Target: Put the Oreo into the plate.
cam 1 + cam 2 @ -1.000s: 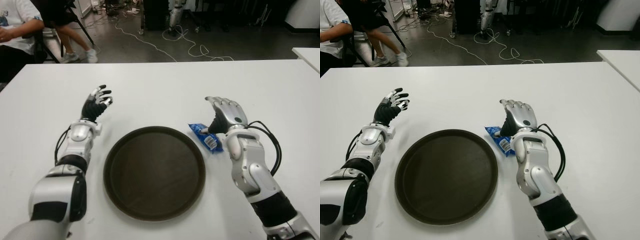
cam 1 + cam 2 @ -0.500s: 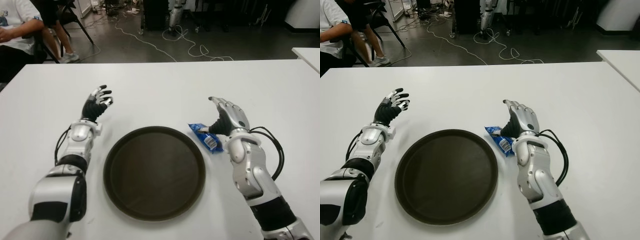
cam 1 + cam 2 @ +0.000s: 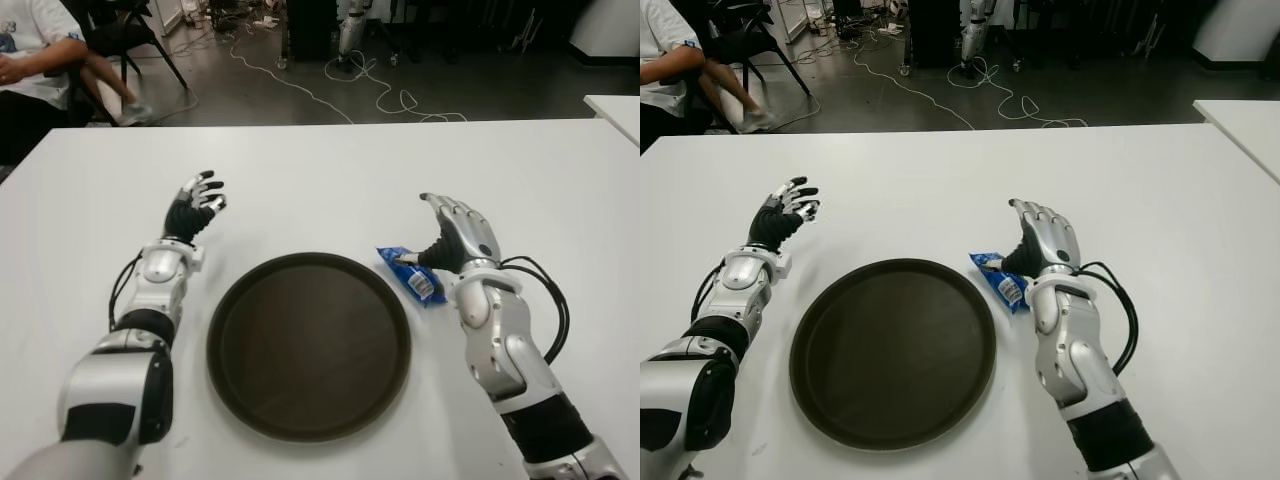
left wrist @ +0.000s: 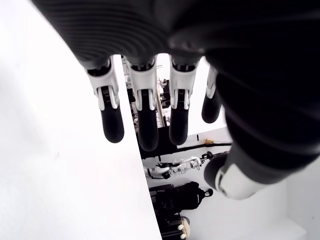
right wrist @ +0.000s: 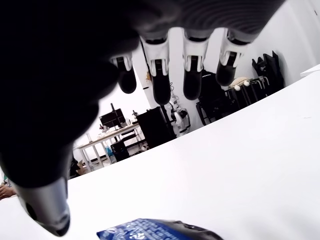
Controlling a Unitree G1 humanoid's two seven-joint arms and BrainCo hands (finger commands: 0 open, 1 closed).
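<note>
No text, brand or number is being shown legibly anywhere. White markings are being carried on the blue Oreo packet lying on the table, but they cannot be read. A small blue print on a person's shirt is likewise unreadable.

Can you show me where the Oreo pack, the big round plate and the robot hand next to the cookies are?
Oreo pack [image 3: 412,275], left eye view, on the middle of the blue wrapper.
Plate [image 3: 309,346], left eye view, on its bare brown centre.
Right robot hand [image 3: 462,235], left eye view, on the back of the hand.
</note>
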